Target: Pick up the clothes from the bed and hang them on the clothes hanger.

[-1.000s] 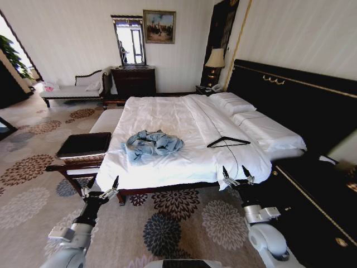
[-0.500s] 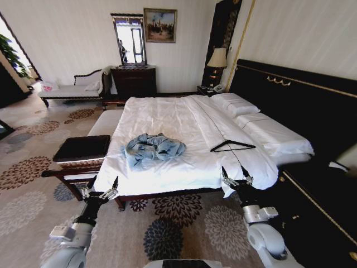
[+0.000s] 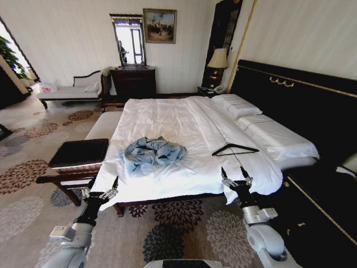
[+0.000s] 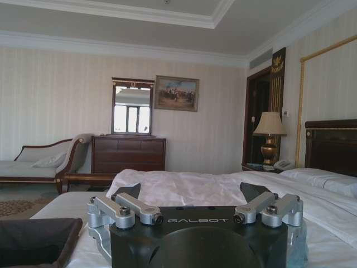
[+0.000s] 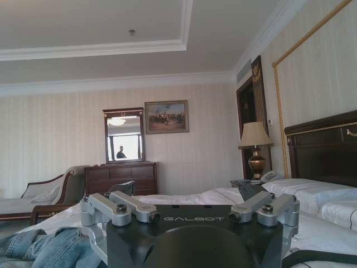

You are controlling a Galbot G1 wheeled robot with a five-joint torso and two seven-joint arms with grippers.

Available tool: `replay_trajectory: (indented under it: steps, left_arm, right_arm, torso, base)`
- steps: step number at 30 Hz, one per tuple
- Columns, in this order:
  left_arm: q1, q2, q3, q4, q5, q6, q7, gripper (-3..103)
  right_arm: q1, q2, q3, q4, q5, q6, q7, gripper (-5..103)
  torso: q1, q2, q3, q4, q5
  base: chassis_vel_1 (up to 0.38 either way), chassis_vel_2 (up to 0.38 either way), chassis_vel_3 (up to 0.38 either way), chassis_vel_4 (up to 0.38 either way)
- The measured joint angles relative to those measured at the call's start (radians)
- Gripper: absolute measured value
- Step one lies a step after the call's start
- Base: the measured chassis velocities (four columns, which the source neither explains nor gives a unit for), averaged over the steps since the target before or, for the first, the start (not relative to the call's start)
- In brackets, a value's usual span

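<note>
1. The step in hand, as I judge it, is the approach. Both arms are held at the near long side of the bed (image 3: 167, 117), and neither touches anything.
2. The left tool (image 3: 101, 190) sits at about 7 o'clock in the head view, spread wide and empty. The right tool (image 3: 234, 174) sits at about 5 o'clock, also spread wide and empty.
3. The denim jacket (image 3: 152, 153) lies crumpled on the white sheet, near the foot edge. To take it well, reach for a raised fold near the collar, not a sleeve, so it lifts in one piece.
4. The heap's long axis runs roughly 9 to 3 o'clock. I cannot tell which way the collar points.
5. The black hanger (image 3: 235, 149) lies flat, well apart from the jacket at its 3 o'clock. Its bar runs roughly 9 to 3 o'clock, and its hook points toward 11 o'clock.
</note>
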Motion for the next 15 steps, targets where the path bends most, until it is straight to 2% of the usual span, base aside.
replay_trajectory:
  steps: [15]
  left_arm:
    - [0.004, 0.000, 0.000, 0.003, 0.000, -0.004, 0.001, 100]
  right_arm:
    - [-0.009, 0.009, -0.003, 0.003, -0.009, 0.007, -0.005, 100]
  torso:
    - [0.000, 0.000, 0.000, 0.0000, 0.0000]
  base:
    - [-0.107, 0.104, 0.101, -0.107]
